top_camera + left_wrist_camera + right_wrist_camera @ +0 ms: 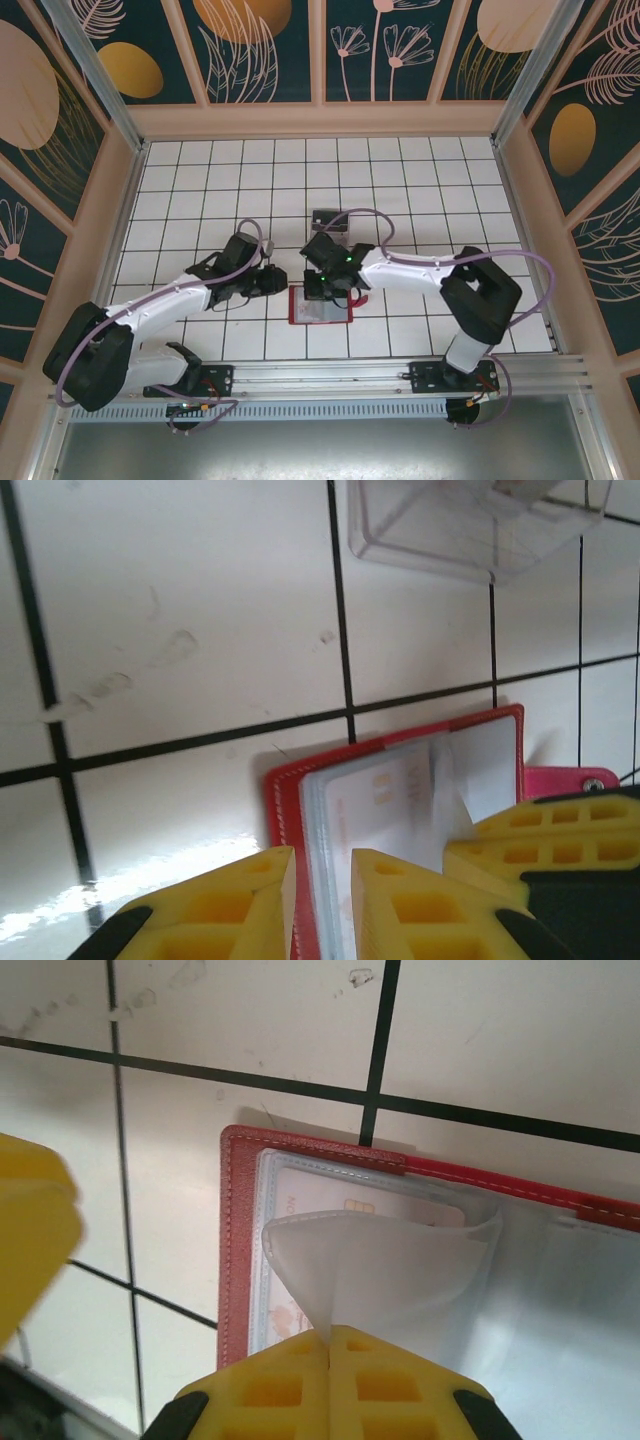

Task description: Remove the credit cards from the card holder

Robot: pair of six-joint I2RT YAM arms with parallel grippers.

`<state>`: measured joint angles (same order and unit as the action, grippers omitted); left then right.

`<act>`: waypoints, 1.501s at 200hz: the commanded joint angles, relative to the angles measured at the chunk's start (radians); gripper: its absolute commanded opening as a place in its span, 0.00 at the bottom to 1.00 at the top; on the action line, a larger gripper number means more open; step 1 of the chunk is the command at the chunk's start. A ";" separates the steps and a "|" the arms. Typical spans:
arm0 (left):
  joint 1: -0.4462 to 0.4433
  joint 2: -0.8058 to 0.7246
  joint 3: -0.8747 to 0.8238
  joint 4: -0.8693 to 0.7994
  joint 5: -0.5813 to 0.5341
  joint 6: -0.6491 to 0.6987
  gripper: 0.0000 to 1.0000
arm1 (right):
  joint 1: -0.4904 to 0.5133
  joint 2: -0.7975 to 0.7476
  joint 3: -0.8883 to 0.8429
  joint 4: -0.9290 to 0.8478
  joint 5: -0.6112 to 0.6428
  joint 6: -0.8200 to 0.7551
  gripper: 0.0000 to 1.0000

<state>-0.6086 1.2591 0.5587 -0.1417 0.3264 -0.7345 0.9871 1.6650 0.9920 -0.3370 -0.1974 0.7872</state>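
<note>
The card holder (318, 313) lies open and flat on the white tiled table (200, 180), close in front of the 2 arm bases, with its grey pockets facing up and its red closing tab (570, 780) sticking out on the far side from the left arm. In my judgement the task is at an early stage. At least 1 credit card (340, 1200) sits fully inside a pocket (pale through the plastic, with a chip showing), and I see no card lying loose on the tiles.

The right gripper (330, 1345) has its yellow fingers pressed together on the clear sleeve (390, 1270). It pinches the sleeve up into a fold, so the pocket mouth gapes, but it does not touch the card itself. The left gripper (322, 865) hovers just short of the holder's outer red edge with its fingers narrowly apart. The border shows in the gap, but the gripper does not touch that edge.

What remains is drawing out this card and any others, since how many the pockets hold is not visible.

A clear plastic box (460, 530) stands near the holder, further out on the table. I cannot make out whether it holds anything.
</note>
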 commanded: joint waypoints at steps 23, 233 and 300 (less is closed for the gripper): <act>-0.082 0.084 0.037 0.054 0.013 -0.065 0.23 | -0.056 -0.102 -0.139 0.246 -0.151 0.085 0.06; -0.319 0.492 0.333 0.025 0.080 -0.054 0.23 | -0.198 -0.426 -0.264 -0.034 0.104 0.084 0.31; -0.322 0.495 0.355 0.012 0.057 -0.043 0.22 | -0.203 -0.423 -0.257 -0.014 0.083 0.078 0.31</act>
<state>-0.9253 1.7618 0.8925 -0.1078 0.4004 -0.7876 0.7925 1.2572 0.7376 -0.3485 -0.1280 0.8734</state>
